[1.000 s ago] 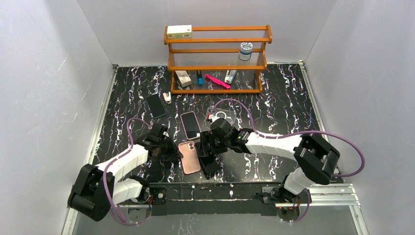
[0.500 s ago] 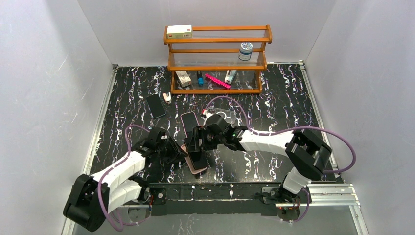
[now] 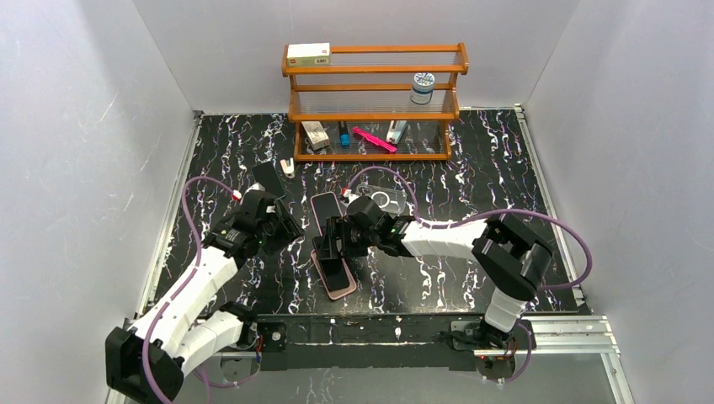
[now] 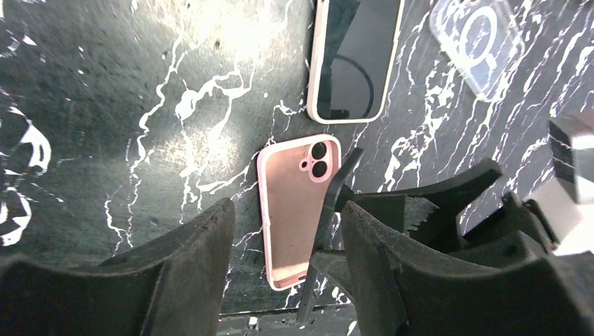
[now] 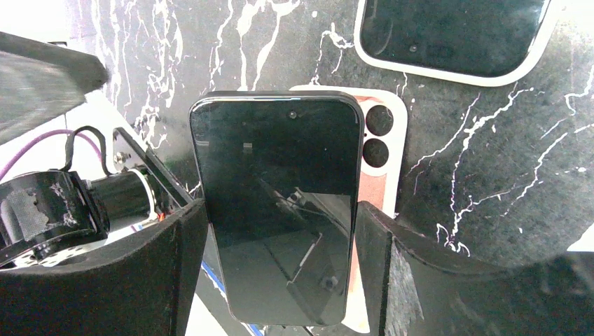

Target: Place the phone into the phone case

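Observation:
The pink phone case (image 3: 342, 284) lies open side up on the table near the front edge; it also shows in the left wrist view (image 4: 298, 213) and the right wrist view (image 5: 384, 143). My right gripper (image 3: 335, 252) is shut on the black phone (image 3: 333, 268), gripping its long edges (image 5: 277, 210) and holding it tilted just above the case. In the left wrist view the phone (image 4: 329, 210) shows edge-on over the case's right side. My left gripper (image 3: 276, 223) is open and empty, raised to the left of the case, its fingers (image 4: 185, 280) apart.
A second phone in a cream case (image 3: 324, 209) lies just behind the pink case, and a clear case (image 3: 383, 200) to its right. A dark phone (image 3: 268, 175) and a small white item (image 3: 288, 167) lie back left. A wooden shelf (image 3: 375, 101) stands at the back.
My right gripper carried the black phone leftward from beside the pink case to over it. My left gripper left the case's left edge and drew back up and to the left.

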Tool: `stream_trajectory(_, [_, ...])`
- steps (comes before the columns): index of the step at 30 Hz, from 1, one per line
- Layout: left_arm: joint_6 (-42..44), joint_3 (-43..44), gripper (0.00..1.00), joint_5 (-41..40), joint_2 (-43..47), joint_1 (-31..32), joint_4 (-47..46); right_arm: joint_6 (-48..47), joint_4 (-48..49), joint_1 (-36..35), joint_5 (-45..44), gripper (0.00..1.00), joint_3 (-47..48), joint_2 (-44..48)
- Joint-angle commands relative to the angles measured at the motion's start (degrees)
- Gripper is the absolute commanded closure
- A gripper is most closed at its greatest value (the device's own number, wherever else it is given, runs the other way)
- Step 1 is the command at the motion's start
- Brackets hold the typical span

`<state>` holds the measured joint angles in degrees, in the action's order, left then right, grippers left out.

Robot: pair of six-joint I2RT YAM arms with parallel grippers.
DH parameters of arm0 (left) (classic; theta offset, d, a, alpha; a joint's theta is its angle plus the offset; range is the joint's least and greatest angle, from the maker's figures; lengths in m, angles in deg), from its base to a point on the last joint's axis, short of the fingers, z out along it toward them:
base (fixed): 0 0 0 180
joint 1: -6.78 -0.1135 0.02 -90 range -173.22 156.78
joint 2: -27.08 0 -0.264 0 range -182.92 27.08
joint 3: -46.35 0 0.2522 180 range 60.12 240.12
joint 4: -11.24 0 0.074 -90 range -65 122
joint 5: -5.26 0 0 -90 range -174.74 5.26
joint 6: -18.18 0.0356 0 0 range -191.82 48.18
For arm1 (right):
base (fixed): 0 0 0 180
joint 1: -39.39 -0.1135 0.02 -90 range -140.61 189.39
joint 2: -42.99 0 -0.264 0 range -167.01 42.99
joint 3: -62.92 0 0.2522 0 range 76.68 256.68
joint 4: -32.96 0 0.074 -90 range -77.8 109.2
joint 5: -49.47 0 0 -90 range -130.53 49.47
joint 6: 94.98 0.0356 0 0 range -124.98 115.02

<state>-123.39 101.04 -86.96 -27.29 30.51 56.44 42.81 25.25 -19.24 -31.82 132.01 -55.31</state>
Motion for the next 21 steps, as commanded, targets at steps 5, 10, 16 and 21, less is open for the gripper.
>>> stream_trajectory(5, [3.56,3.48,0.43,-2.34,1.83,-0.17,5.12,-3.28,-0.64,-0.26,-1.22,0.59,4.72,-3.01])
stream_trajectory(10, [2.74,2.60,0.42,-0.76,2.61,-0.18,4.10,-4.36,-0.69,-0.51,-1.99,0.57,3.90,-3.54])
stream_trajectory(16, [3.05,1.70,0.39,3.96,1.43,-0.17,3.08,-5.51,-2.64,-0.84,-2.69,0.41,4.67,-3.01])
stream_trajectory(21, [2.94,-0.08,0.39,6.91,0.86,-0.17,1.99,-5.29,-4.44,-0.97,-3.39,0.32,4.27,-1.50])
